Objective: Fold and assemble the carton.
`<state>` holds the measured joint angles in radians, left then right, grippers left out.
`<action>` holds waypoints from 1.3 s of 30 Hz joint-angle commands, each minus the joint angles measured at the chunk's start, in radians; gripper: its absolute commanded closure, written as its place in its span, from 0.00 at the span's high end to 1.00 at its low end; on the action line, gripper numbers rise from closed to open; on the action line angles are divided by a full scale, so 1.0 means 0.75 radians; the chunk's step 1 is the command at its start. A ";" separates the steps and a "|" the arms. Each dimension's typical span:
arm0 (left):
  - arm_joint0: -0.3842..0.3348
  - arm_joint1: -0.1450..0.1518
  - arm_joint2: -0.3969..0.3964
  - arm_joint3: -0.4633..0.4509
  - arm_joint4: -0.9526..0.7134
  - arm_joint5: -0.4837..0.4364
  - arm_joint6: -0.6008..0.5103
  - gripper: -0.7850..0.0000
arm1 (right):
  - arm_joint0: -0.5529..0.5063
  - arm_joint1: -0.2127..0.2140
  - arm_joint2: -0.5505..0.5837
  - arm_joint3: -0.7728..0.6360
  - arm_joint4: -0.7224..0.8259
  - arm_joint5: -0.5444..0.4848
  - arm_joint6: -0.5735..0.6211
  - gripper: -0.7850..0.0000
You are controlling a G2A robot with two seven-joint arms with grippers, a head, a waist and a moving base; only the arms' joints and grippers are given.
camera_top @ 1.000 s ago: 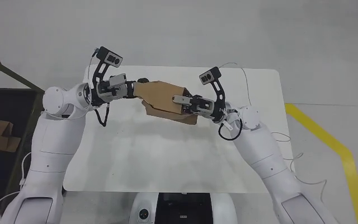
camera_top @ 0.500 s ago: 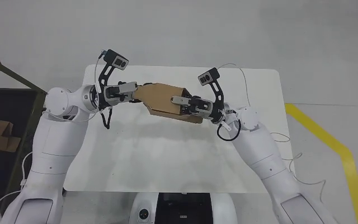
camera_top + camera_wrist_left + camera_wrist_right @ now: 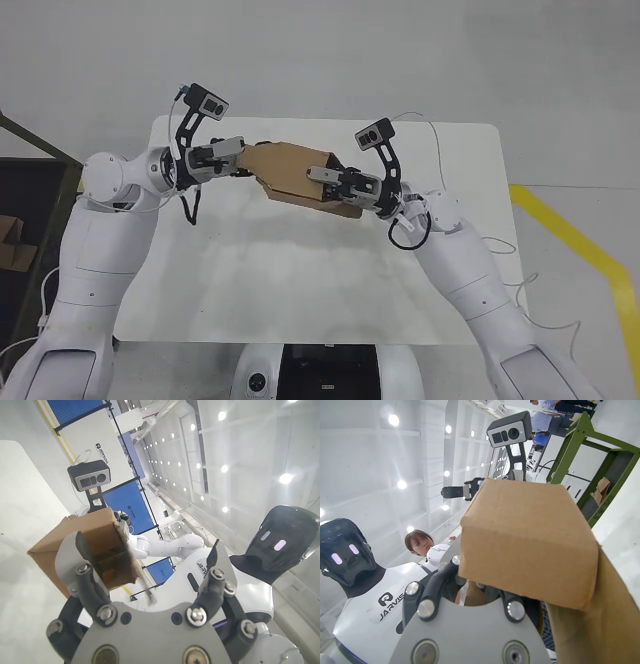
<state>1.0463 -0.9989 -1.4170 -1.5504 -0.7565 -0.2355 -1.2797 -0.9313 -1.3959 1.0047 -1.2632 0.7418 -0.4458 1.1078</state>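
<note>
Top: mounted above the arms, facing straight down on the table (image 3: 300, 290), far enough back to frame both arms. Left wrist camera (image 3: 205, 103): at 10 o'clock of the carton (image 3: 295, 170), close behind the left gripper (image 3: 240, 157), facing 3 o'clock and upward. Right wrist camera (image 3: 375, 135): at 2 o'clock, close behind the right gripper (image 3: 322, 178), facing 9 o'clock and upward. Shared by all three: the carton.

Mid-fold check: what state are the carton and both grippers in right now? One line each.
carton: squared up into a box, one end open, a long flap hanging loose.
left gripper: open, one finger at the carton's open end.
right gripper: shut on the carton at its other end.
</note>
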 commanded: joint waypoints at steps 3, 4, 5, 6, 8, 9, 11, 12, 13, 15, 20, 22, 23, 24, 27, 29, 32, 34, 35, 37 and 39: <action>0.015 0.006 -0.037 0.007 -0.021 0.006 -0.014 1.00 | 0.000 0.002 0.020 0.010 0.017 0.002 0.004 0.00; 0.020 0.007 -0.048 0.009 -0.022 0.006 -0.013 1.00 | 0.001 0.003 0.025 0.014 0.016 0.002 0.003 0.00; 0.025 0.009 -0.056 0.009 -0.020 0.004 -0.014 1.00 | 0.003 0.003 0.028 0.017 0.013 0.001 0.002 0.00; 0.031 0.010 -0.066 0.010 -0.017 0.003 -0.013 1.00 | 0.004 0.003 0.032 0.020 0.011 0.000 0.001 0.00; 0.042 0.013 -0.083 0.011 -0.021 0.004 -0.012 1.00 | 0.006 0.004 0.037 0.024 0.007 0.001 -0.001 0.00; 0.048 0.014 -0.091 0.011 -0.025 0.006 -0.013 1.00 | 0.007 0.004 0.039 0.025 0.003 -0.001 -0.002 0.00; 0.061 0.016 -0.105 0.006 -0.038 0.013 -0.016 1.00 | 0.010 0.004 0.043 0.030 -0.006 -0.002 -0.006 0.00; 0.067 0.017 -0.110 -0.001 -0.044 0.016 -0.021 1.00 | 0.012 0.004 0.043 0.031 -0.011 -0.002 -0.006 0.00; 0.074 0.018 -0.113 -0.008 -0.052 0.019 -0.026 1.00 | 0.013 0.004 0.044 0.034 -0.016 -0.001 -0.008 0.00; 0.083 0.018 -0.116 -0.022 -0.073 0.030 -0.041 1.00 | 0.014 0.004 0.042 0.034 -0.026 -0.001 -0.010 0.00; 0.080 0.019 -0.111 -0.037 -0.085 0.053 -0.061 1.00 | 0.011 0.001 0.029 0.028 -0.043 -0.001 -0.011 0.00; 0.073 0.018 -0.102 -0.037 -0.089 0.062 -0.069 1.00 | 0.010 0.000 0.027 0.027 -0.043 -0.001 -0.010 0.00; 0.069 0.018 -0.098 -0.036 -0.089 0.068 -0.074 1.00 | 0.009 0.000 0.027 0.027 -0.044 -0.001 -0.011 0.00; 0.064 0.018 -0.093 -0.037 -0.087 0.078 -0.081 1.00 | 0.009 0.000 0.026 0.027 -0.044 0.000 -0.009 0.00; 0.054 0.018 -0.074 -0.034 -0.074 0.097 -0.091 1.00 | 0.006 -0.001 0.025 0.026 -0.044 0.000 -0.005 0.00; 0.046 0.017 -0.057 -0.032 -0.061 0.102 -0.095 1.00 | 0.003 -0.001 0.024 0.024 -0.046 0.002 0.002 0.00; 0.033 0.014 -0.033 -0.026 -0.049 0.105 -0.096 1.00 | 0.000 -0.001 0.018 0.019 -0.045 0.005 0.018 0.00; 0.026 0.013 -0.022 -0.024 -0.052 0.108 -0.098 1.00 | -0.001 -0.002 0.016 0.018 -0.043 0.005 0.024 0.00; 0.023 0.012 -0.017 -0.025 -0.052 0.110 -0.101 1.00 | -0.001 -0.002 0.016 0.018 -0.042 0.004 0.024 0.00; 0.018 0.012 -0.009 -0.027 -0.051 0.119 -0.110 1.00 | 0.000 -0.003 0.015 0.020 -0.041 0.004 0.027 0.00; 0.016 0.012 -0.002 -0.029 -0.054 0.127 -0.120 1.00 | 0.001 -0.003 0.016 0.025 -0.040 0.003 0.030 0.00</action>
<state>1.0588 -0.9897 -1.4209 -1.5711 -0.7957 -0.1427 -1.3658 -0.9308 -1.3983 1.0161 -1.2469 0.7113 -0.4435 1.1290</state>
